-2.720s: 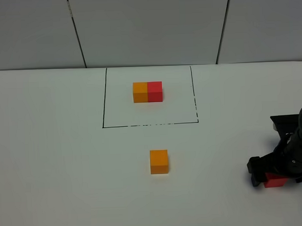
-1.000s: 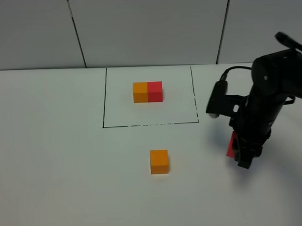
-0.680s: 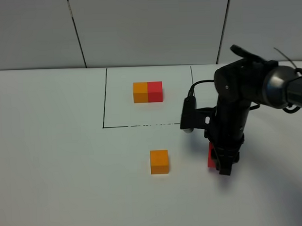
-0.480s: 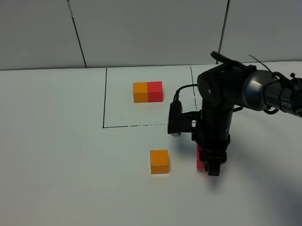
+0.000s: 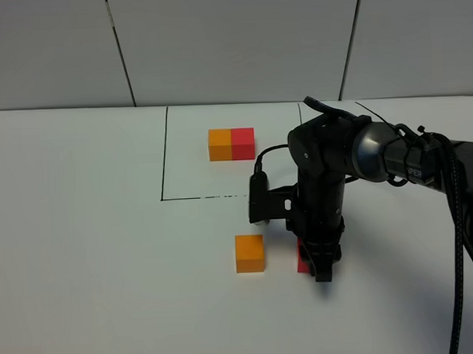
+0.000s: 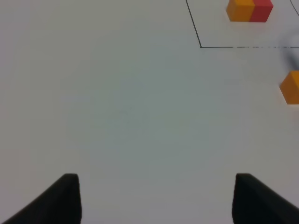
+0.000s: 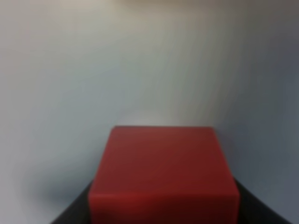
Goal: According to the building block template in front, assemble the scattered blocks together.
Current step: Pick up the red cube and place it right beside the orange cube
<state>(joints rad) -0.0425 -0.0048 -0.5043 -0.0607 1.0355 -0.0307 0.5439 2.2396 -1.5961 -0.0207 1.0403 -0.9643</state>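
Observation:
The template, an orange and red block pair (image 5: 231, 144), sits inside the black-lined square at the back; it also shows in the left wrist view (image 6: 249, 10). A loose orange block (image 5: 249, 253) lies in front of the square and shows at the edge of the left wrist view (image 6: 291, 87). My right gripper (image 5: 311, 260) is shut on a red block (image 5: 301, 258), held just right of the orange block with a small gap; the red block fills the right wrist view (image 7: 163, 175). My left gripper (image 6: 156, 196) is open and empty over bare table, out of the high view.
The black-lined square (image 5: 162, 172) marks the template area on the white table. A grey panelled wall (image 5: 232, 45) stands behind the table. The right arm's cable (image 5: 456, 239) hangs along the right side.
My right arm has lifted the red block from the table's right edge and carried it left, down to a spot just right of the loose orange block.

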